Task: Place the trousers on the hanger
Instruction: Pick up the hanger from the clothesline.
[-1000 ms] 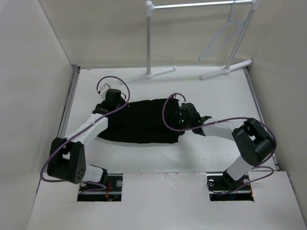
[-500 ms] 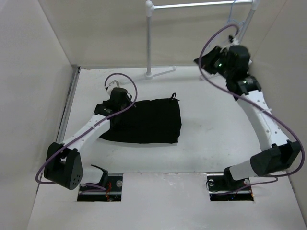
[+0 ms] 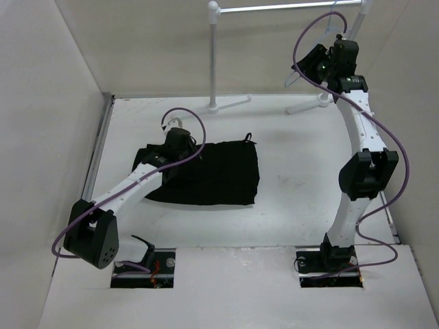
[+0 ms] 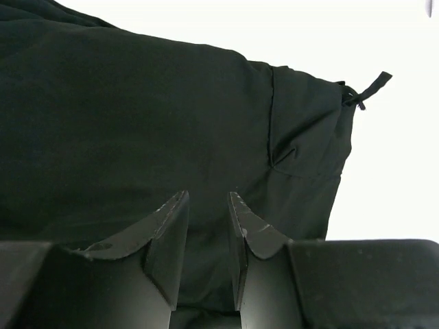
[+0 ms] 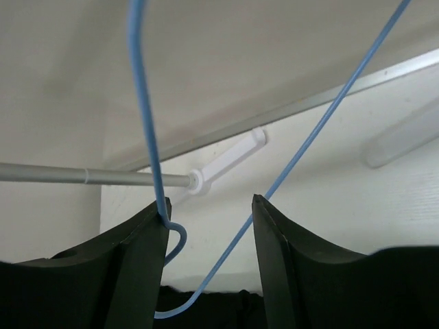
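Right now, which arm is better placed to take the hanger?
Right. The right gripper is up at the rack, open jaws either side of the hanger; the left gripper is down over the trousers.

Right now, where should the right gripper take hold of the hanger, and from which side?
Grip the hanger at its bent corner, coming from below the rail: the thin wire hangs free there, and that bend sits inside the open right gripper.
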### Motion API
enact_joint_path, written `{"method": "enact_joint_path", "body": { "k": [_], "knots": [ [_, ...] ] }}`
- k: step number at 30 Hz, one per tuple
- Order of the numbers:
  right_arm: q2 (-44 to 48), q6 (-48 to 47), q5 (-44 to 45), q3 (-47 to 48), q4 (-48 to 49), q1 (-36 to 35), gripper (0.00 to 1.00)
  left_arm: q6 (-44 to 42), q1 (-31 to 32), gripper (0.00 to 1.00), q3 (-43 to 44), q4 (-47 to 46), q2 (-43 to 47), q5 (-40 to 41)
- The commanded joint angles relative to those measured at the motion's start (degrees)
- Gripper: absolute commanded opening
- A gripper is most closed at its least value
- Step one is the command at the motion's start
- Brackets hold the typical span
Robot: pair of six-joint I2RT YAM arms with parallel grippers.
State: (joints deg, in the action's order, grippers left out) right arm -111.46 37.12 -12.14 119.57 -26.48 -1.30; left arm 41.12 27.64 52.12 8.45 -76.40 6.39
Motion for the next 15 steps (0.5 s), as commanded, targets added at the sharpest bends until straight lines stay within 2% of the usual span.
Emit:
{"method": "enact_joint_path", "body": {
  "k": [1,4,10,13,15],
  "knots": [
    [1.6,-1.1,-6.7,2.3,5.8,0.0,0.56,-1.0,0.1,0.27,0.7,-0.4,-0.3,-0.9],
    [1.1,0.1,-8.6,0.8,9.2,0.4,0.52,-1.0,0.4,0.27,0.4,-0.5,-1.1,-1.1],
    [-0.5,0.4,-9.6,1.2,11.4,0.1,0.17,-0.9,-0.5,0.27,1.0,-0.5,-1.9,-1.1],
    [0.5,-0.3,-9.9,2.2,12.7,0.1,0.10,-0.8,-0.7,0.28,1.8,-0.5,-2.1,-1.1],
    [2.0,-1.0,-10.5,2.3,14.0,0.1,0.08,-0.8,-0.9,0.32,2.4,-0.8,-2.1,-1.5]
  ]
}}
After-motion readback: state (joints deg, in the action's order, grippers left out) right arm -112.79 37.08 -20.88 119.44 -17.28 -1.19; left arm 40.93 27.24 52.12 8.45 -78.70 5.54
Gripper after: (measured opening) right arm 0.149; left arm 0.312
